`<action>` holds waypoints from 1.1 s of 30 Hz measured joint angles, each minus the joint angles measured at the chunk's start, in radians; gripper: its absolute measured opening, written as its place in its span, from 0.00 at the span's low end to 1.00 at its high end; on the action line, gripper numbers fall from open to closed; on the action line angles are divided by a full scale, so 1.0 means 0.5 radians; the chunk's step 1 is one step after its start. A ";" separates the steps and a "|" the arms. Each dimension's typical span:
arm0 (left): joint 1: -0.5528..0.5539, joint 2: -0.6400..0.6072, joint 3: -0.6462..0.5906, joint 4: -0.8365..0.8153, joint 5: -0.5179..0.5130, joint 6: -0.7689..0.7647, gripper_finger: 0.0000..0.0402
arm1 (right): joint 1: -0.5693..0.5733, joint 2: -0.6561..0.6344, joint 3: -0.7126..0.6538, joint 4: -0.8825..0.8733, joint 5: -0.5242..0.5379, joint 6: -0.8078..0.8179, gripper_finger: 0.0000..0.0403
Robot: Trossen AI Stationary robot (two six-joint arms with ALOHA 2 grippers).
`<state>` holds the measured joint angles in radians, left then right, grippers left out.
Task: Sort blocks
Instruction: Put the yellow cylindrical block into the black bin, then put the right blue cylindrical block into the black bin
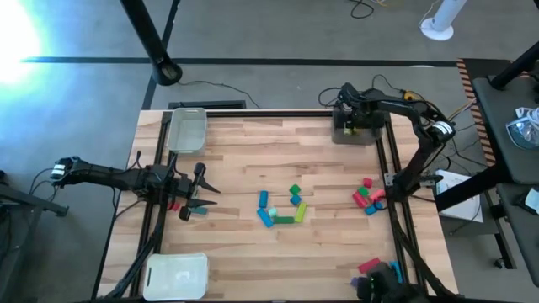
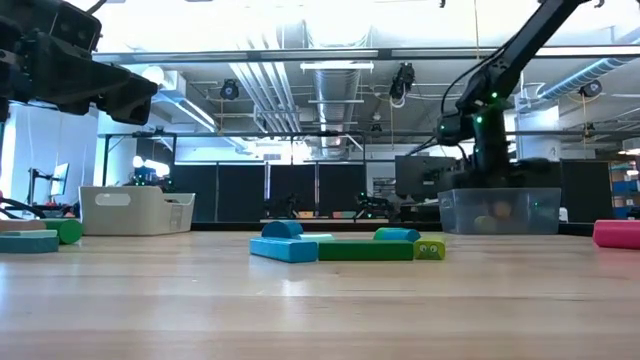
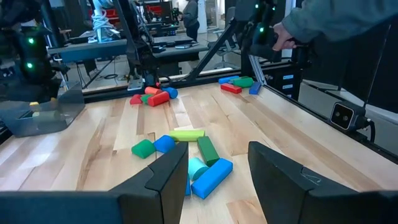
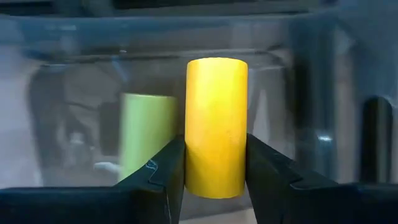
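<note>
From above, my right gripper (image 1: 349, 120) sits over the clear tray (image 1: 376, 137) at the table's far right corner. My left gripper (image 1: 200, 189) waits near the left edge. Loose blocks (image 1: 282, 208) lie mid-table, with more near the right edge (image 1: 367, 196).

At table level, the clear tray (image 2: 500, 211) stands behind the central blocks (image 2: 345, 245), the right arm reaching down into it.

The left wrist view shows my left fingers (image 3: 171, 177) spread wide and empty, pointed at the central blocks (image 3: 186, 158).

The right wrist view shows my fingers (image 4: 168, 171) clamped on a yellow cylinder (image 4: 216, 126), its long axis upright in the picture and crosswise to the pads. A pale green block (image 4: 144, 134) lies beside it in the tray. Released, a round piece could roll or bounce off its neighbour.
</note>
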<state>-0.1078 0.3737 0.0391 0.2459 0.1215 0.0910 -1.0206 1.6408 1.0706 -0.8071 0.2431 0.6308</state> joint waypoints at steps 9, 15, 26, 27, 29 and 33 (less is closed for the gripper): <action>0.000 0.000 -0.001 -0.001 0.000 0.000 0.38 | -0.013 0.162 -0.001 0.006 -0.015 -0.030 0.35; 0.001 0.000 -0.001 -0.001 0.000 0.000 0.38 | -0.012 0.132 -0.001 -0.002 -0.016 -0.038 0.47; 0.000 0.000 -0.001 -0.001 0.000 0.001 0.38 | 0.374 -0.486 -0.001 -0.160 -0.007 -0.342 0.65; 0.000 0.000 -0.001 -0.001 0.000 0.000 0.38 | 0.465 -0.560 -0.001 -0.159 -0.007 -0.341 0.66; 0.001 0.000 -0.001 -0.001 0.001 0.000 0.38 | 0.671 -0.691 -0.001 -0.153 0.001 -0.341 0.67; 0.000 0.000 -0.001 -0.001 0.000 0.000 0.38 | 1.107 -0.849 -0.004 -0.227 -0.032 -0.327 0.67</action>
<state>-0.1078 0.3737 0.0387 0.2455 0.1215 0.0910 -0.4670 1.2162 1.0688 -0.9208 0.2270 0.4674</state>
